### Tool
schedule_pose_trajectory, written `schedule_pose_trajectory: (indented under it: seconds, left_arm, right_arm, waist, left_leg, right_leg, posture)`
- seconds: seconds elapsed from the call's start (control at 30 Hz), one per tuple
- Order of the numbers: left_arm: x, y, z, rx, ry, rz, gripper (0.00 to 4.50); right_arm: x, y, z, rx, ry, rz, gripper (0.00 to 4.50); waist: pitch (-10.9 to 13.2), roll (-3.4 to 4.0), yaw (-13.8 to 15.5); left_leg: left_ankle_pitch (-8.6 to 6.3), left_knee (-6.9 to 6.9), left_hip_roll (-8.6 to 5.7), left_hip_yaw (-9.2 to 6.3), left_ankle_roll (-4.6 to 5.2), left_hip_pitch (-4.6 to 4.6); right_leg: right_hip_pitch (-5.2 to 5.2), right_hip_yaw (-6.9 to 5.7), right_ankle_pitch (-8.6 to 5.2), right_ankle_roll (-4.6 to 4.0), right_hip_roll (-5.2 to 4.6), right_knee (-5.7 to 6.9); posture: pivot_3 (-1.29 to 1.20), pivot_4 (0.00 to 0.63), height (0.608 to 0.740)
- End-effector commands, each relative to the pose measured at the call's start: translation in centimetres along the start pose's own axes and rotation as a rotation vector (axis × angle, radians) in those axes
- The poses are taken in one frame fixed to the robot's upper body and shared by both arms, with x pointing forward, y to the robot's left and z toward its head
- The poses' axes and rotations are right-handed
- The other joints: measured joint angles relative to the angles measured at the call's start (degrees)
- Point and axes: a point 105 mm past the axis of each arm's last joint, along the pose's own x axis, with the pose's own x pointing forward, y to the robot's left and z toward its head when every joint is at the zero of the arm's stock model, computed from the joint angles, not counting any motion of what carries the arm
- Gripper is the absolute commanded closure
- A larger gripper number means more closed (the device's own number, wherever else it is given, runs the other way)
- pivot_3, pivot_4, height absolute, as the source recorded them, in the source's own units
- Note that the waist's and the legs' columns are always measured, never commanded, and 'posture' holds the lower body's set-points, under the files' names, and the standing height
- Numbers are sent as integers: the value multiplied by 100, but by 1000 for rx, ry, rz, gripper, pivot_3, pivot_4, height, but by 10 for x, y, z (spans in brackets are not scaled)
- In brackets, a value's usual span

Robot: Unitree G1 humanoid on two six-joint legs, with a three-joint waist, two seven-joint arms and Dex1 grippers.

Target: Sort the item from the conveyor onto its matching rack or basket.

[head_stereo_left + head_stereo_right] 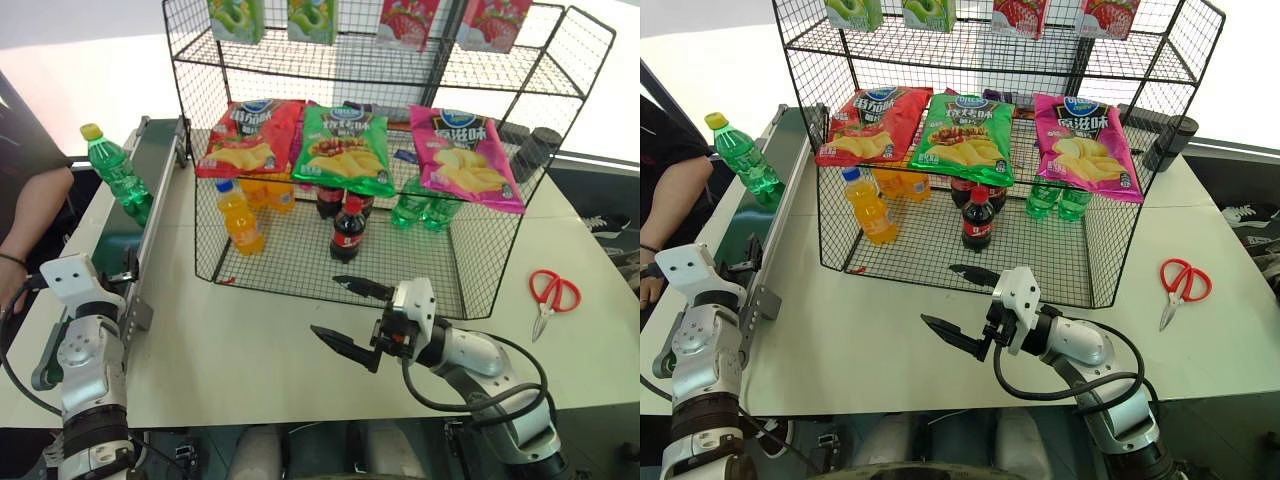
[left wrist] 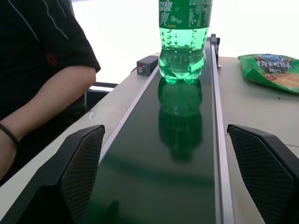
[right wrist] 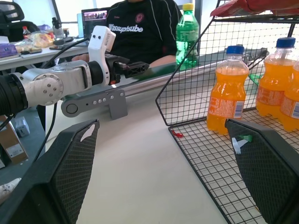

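Observation:
The item, a green bottle [image 1: 116, 176] with a yellow cap, stands upright on the conveyor's dark green belt [image 2: 173, 154] near its far end. My left gripper [image 2: 166, 129] is open over the belt's near end and points along it at the bottle [image 2: 184, 42], well short of it. The black wire rack [image 1: 372, 62] with its mesh basket base [image 1: 300, 272] stands in the middle of the table. My right gripper [image 1: 324, 304] is open and empty, just in front of the basket's front edge, pointing left toward the conveyor.
A person in a black shirt sits left of the conveyor, forearm [image 1: 32, 208] close to the belt. In the basket stand orange drink bottles [image 1: 241, 216], cola bottles [image 1: 347, 230] and green bottles [image 1: 412, 206], with crisp bags [image 1: 345, 148] hanging above. Red scissors [image 1: 553, 295] lie at the right.

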Motion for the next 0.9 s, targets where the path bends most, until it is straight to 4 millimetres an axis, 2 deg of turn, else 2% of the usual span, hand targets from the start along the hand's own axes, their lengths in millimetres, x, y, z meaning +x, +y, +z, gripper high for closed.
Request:
schedule_pose_trajectory:
  seconds: [0.03, 0.87, 0.9]
  left_arm:
    - [2, -1, 16, 5, -70, 15, 0]
    - [1, -2, 20, 0, -103, 64, 0]
    - [0, -2, 20, -3, -108, 64, 255]
  right_arm:
    - [3, 2, 8, -17, -46, 7, 12]
    - [6, 2, 10, 14, -46, 22, 12]
    - [6, 2, 10, 15, -46, 23, 1]
  waist:
    - [0, 0, 0]
    - [0, 0, 3]
    - [0, 0, 11]
  left_leg:
    - [0, 0, 0, 0, 0, 0]
    - [0, 0, 0, 0, 0, -1]
    - [0, -1, 0, 0, 0, -1]
  right_leg:
    - [0, 0, 0, 0, 0, 0]
    - [-1, 0, 0, 0, -1, 0]
    - [-1, 0, 0, 0, -1, 0]
  posture:
    - [0, 150, 740]
    - [0, 150, 740]
    - [0, 150, 740]
